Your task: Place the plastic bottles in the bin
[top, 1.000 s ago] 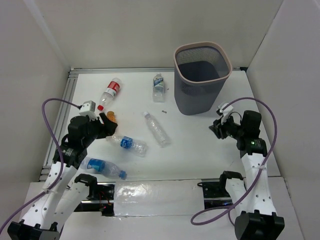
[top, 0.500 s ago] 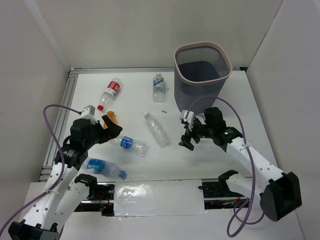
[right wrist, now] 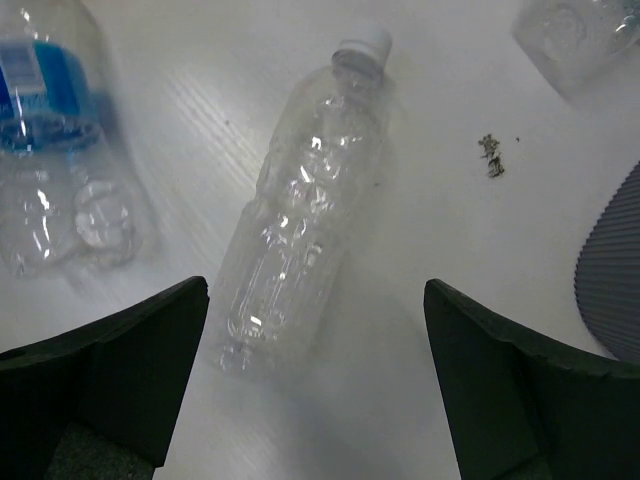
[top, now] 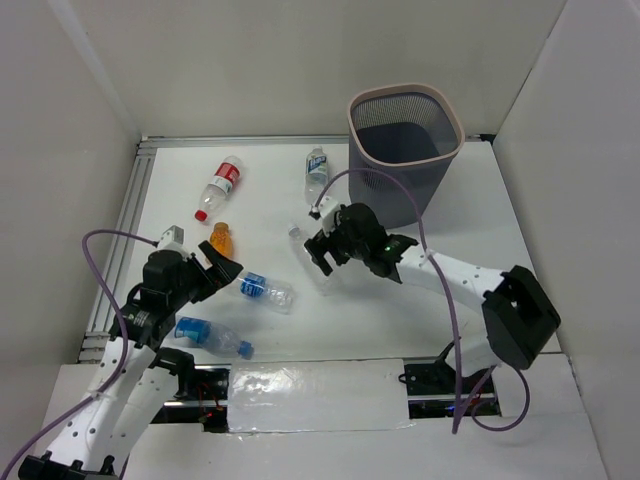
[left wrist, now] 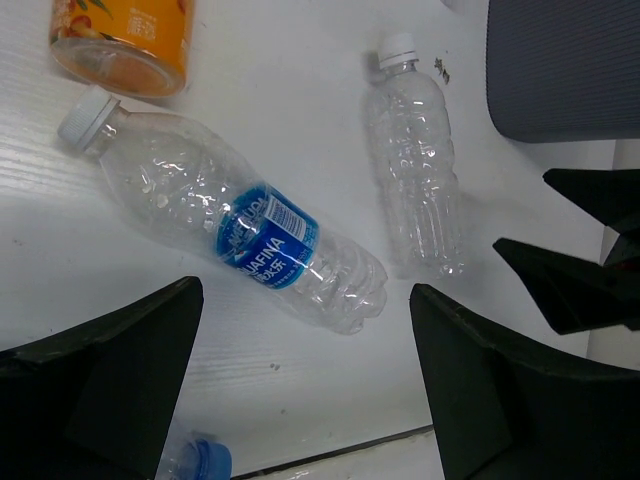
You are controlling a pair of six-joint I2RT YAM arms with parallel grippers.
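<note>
Bottle (right wrist: 295, 210), unlabelled, lying diagonal, cap far-left

Dark grey mesh bin (top: 445, 165) with pinkish rim, blue-labelled clear bottle (left wrist: 262, 243), orange bottle (left wrist: 125, 40)

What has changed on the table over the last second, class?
The right pincer swung leftward to hover, open, over the unlabelled bottle. The left pincer, also open, drew back slightly above the blue-labelled bottle. Nothing was grasped; every bottle and the bin stayed put.
</note>
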